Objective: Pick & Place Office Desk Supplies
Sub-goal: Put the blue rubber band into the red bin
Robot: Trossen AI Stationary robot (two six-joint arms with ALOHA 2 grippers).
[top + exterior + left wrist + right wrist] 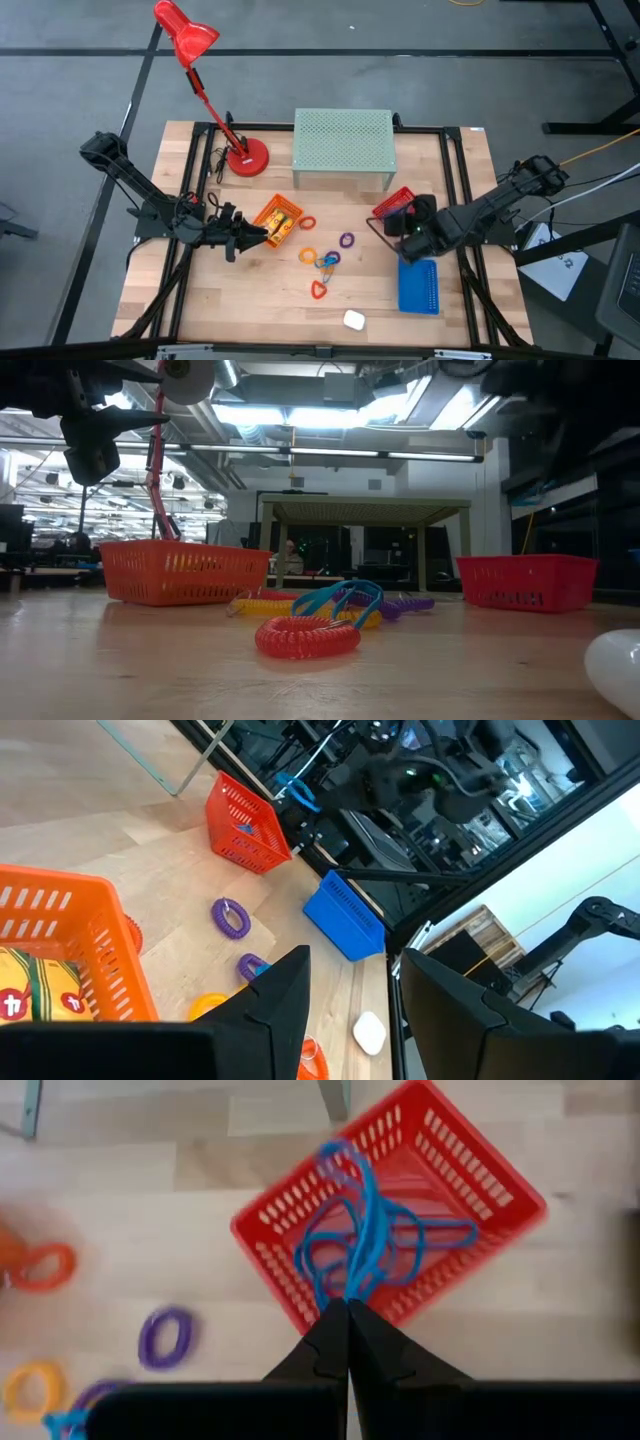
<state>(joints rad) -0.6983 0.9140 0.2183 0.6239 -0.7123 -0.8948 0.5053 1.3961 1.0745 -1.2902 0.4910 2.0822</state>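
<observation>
Desk lamp [200, 75] behind orange basket [277, 222]

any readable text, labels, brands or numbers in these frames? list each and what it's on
None can be read.
Yellow tubes in the orange basket: red label marks with white print, too blurred to read.
White paper off the table's right edge: dark print, too small to read.
Red basket, blue basket, desk lamp, green mesh riser: no lettering visible.
</observation>
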